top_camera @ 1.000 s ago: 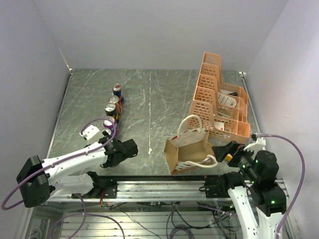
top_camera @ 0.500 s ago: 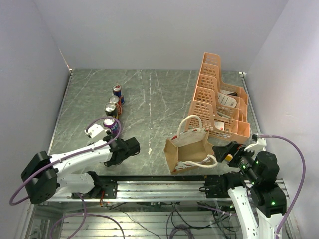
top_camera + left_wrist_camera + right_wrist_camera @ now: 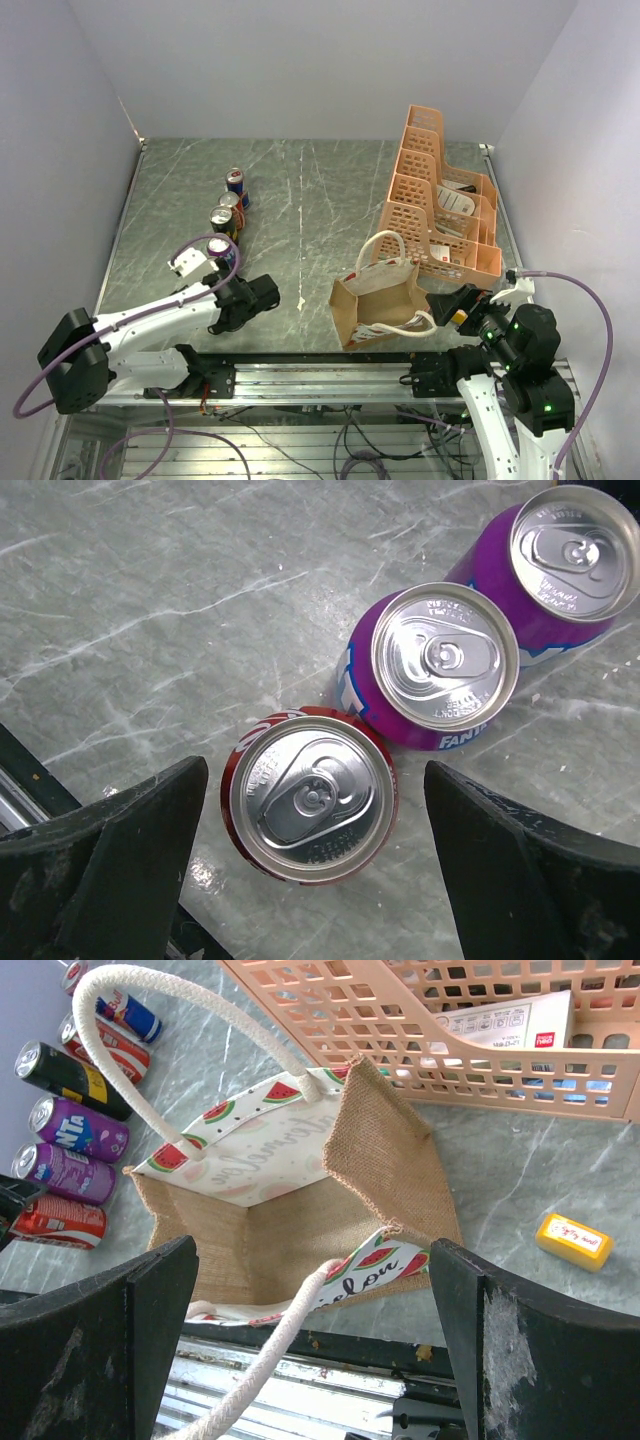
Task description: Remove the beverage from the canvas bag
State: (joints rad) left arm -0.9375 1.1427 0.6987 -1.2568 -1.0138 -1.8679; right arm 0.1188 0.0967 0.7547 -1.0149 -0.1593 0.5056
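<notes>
1 red can (image 3: 313,798) between spread left gripper (image 3: 315,773), probably untouched

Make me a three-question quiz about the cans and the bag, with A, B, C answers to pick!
1. Where is the yellow block? A inside the canvas bag; B on the table outside the bag; C on a can's top.
2. How many purple cans does the left wrist view show? A one; B two; C four.
3. How is the left gripper? A open; B shut; C holding the bag.

Answers: 1 B, it lies on bare table beside the bag. 2 B, two stand next to the red can. 3 A, its fingers stand apart on either side of the red can.
</notes>
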